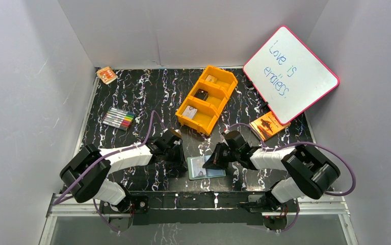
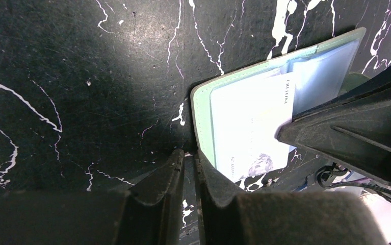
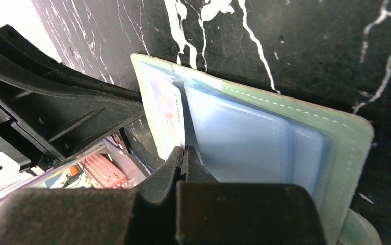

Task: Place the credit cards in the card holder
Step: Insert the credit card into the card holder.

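The card holder (image 1: 207,167) lies open on the black table between both grippers, grey-green with pale blue clear pockets (image 3: 244,138). A pale credit card (image 2: 249,127) lies on its left half. My right gripper (image 3: 184,149) is shut on that card's edge beside the pockets. My left gripper (image 2: 188,153) rests at the holder's left edge, its jaws a narrow slit apart with only table showing between them. More credit cards, tan (image 1: 211,79), black (image 1: 202,94) and silver (image 1: 191,112), lie in the orange tray (image 1: 218,99).
A pink-framed whiteboard (image 1: 291,74) leans at the back right, with an orange booklet (image 1: 268,125) under its lower corner. Coloured markers (image 1: 119,118) lie at the left. An orange packet (image 1: 106,75) sits in the far left corner.
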You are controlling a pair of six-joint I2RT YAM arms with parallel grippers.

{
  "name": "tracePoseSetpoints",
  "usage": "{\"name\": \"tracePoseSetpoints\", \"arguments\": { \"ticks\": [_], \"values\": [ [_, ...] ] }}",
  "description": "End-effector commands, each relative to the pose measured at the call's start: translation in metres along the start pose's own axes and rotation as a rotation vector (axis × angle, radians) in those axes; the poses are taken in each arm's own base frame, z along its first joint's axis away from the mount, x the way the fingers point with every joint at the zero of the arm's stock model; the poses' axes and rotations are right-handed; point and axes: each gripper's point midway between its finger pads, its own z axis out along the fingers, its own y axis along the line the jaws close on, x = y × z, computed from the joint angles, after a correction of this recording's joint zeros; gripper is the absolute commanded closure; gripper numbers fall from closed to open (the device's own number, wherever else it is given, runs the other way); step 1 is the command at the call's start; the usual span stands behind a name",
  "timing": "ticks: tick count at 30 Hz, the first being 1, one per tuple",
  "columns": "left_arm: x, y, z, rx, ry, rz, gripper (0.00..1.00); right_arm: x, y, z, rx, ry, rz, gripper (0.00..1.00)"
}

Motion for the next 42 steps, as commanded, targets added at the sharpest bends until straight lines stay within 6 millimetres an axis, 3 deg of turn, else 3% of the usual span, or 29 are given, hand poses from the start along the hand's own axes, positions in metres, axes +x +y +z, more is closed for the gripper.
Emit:
{"name": "tracePoseSetpoints", "arguments": {
  "ticks": [1, 8, 16, 24, 37, 42],
  "values": [
    [0.019, 0.027, 0.006, -0.088, 0.061, 0.008, 0.87, 0.0, 0.003, 0.006, 0.013, 0.003, -0.018, 1.0],
    [0.018, 0.027, 0.006, -0.091, 0.061, 0.011, 0.87, 0.0, 0.006, 0.006, 0.021, 0.005, -0.04, 0.99],
    [0.017, 0.027, 0.007, -0.093, 0.06, 0.013, 0.88, -0.003, 0.009, 0.0, 0.027, -0.024, -0.051, 0.7],
    [0.016, 0.027, 0.005, -0.098, 0.053, 0.015, 0.88, -0.011, 0.017, -0.008, 0.055, -0.055, -0.081, 0.58],
    [0.011, 0.024, -0.001, -0.097, 0.03, 0.022, 0.88, -0.021, 0.021, -0.032, 0.173, -0.09, -0.149, 0.48],
    [0.002, 0.018, -0.014, -0.095, -0.012, 0.026, 0.88, -0.035, 0.041, -0.057, 0.185, -0.164, -0.267, 0.48]
  ]
}}
